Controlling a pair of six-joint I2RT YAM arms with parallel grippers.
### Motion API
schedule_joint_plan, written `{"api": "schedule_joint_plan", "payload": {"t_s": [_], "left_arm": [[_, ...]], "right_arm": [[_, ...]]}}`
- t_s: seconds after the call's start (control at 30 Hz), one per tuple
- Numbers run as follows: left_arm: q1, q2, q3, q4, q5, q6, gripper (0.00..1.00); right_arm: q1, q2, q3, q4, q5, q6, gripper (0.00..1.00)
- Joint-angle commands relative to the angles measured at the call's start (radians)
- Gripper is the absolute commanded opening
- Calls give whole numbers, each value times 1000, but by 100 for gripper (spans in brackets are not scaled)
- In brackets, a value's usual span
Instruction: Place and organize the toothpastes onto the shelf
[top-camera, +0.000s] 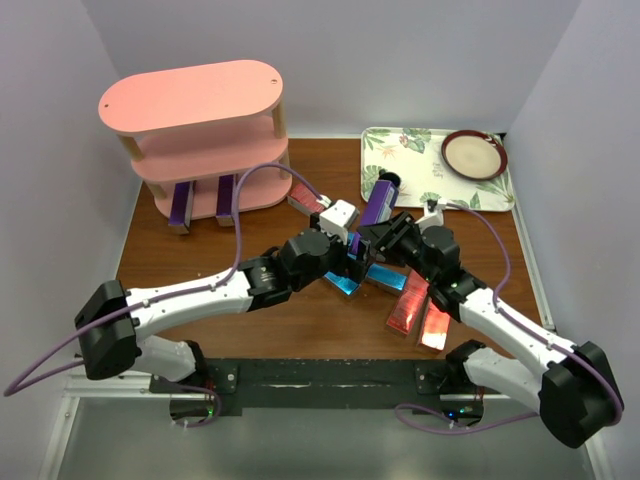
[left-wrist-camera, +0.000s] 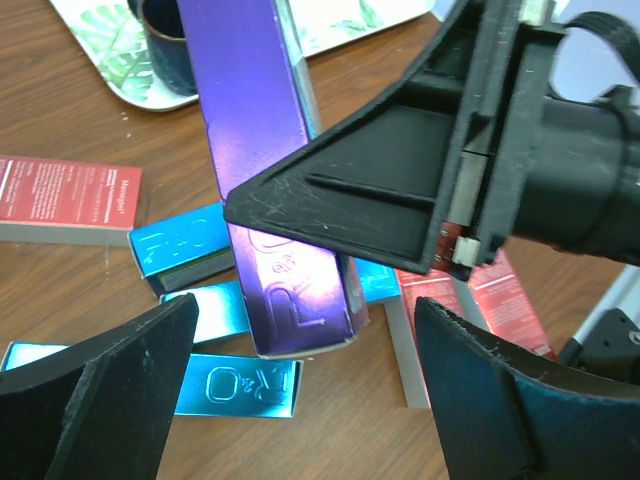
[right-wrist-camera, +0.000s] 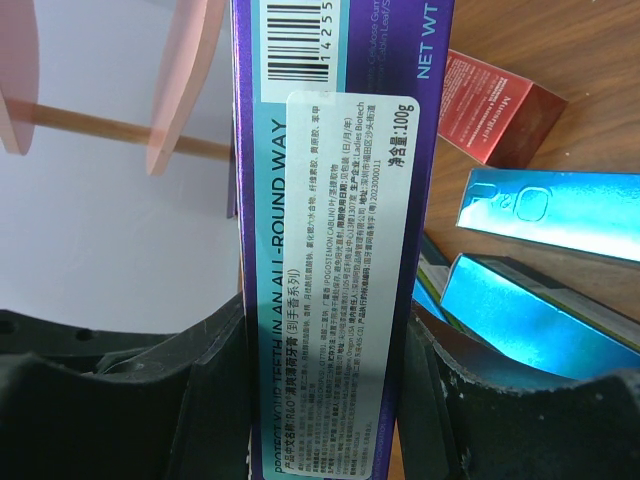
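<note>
My right gripper (top-camera: 385, 232) is shut on a purple toothpaste carton (top-camera: 378, 205) and holds it tilted above the table's middle; its label face (right-wrist-camera: 340, 200) fills the right wrist view between the black fingers (right-wrist-camera: 200, 400). My left gripper (left-wrist-camera: 305, 400) stands open just below the carton's lower end (left-wrist-camera: 270, 290), touching nothing. Blue cartons (left-wrist-camera: 240, 385) (top-camera: 350, 280) and red cartons (top-camera: 408, 305) (left-wrist-camera: 70, 195) lie on the table beneath. The pink shelf (top-camera: 200, 130) stands at the back left, with two purple cartons (top-camera: 183, 203) (top-camera: 226, 198) at its bottom tier.
A floral tray (top-camera: 435, 165) at the back right carries a brown plate (top-camera: 475, 153), and a dark cup (left-wrist-camera: 165, 50) stands at its near left corner. White walls close in the table on the left, back and right.
</note>
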Motion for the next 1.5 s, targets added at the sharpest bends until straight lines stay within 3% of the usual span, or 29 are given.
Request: {"api": "schedule_joint_plan", "payload": {"t_s": [0.0, 0.33, 0.47, 0.83, 1.1, 1.2, 1.27, 1.47], "left_arm": [[-7, 15, 48, -14, -95, -27, 91], [-7, 47, 22, 50, -101, -63, 84], [-7, 72, 34, 58, -103, -81, 73], [-7, 70, -40, 165, -144, -167, 65], [-6, 35, -84, 202, -196, -170, 38], [-6, 26, -99, 204, -208, -163, 27], [-6, 20, -110, 201, -214, -157, 21], [-6, -34, -174, 202, -268, -137, 18]], "right_arm": [[15, -6, -3, 105, 29, 16, 41], [30, 17, -11, 139, 18, 25, 41], [39, 17, -17, 157, 21, 36, 41], [55, 45, -25, 200, 3, 54, 41], [64, 62, -29, 214, -8, 45, 42], [64, 56, -28, 206, -3, 31, 47], [64, 53, -23, 183, 4, 22, 60], [64, 40, 10, 111, 32, -32, 90]]}}
